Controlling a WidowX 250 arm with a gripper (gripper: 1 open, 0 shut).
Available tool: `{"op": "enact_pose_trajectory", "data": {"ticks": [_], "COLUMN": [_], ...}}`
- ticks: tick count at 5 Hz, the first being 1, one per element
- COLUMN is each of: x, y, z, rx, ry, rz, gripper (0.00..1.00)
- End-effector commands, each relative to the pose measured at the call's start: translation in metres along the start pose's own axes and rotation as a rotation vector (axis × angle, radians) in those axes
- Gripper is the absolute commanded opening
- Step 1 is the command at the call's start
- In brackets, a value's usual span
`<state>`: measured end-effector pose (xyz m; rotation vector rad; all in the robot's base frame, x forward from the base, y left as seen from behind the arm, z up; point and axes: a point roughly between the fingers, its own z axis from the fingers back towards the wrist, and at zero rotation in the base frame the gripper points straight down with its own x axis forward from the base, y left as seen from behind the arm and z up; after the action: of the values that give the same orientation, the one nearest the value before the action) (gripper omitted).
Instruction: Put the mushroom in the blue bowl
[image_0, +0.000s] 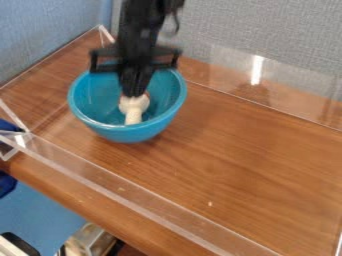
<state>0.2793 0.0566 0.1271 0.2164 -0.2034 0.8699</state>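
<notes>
I see claw (131, 90) pressed together above blue bowl (88, 112), not holding mushroom (132, 108). Cap is partly hidden behind claw tips. Cream stem shows under claw, within bowl hollow. Cannot tell if stem end touches bowl floor. Bowl stands on wooden table (234, 150).

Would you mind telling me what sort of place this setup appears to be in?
Probably a robotics lab test bench: a wooden tabletop fenced by clear acrylic walls, a grey-blue textured backdrop behind it, and a toy mushroom with a blue bowl as props.
</notes>
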Motion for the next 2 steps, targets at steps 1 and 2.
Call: {"op": "enact_pose_trajectory", "data": {"ticks": [1,2], "x": [0.017,0.032], "y": [-0.008,-0.021], "z": [0.055,0.045], "rx": [-0.080,-0.074], "ry": [-0.056,-0.050], "rz": [0.042,0.023], "gripper": [0.00,0.00]}}
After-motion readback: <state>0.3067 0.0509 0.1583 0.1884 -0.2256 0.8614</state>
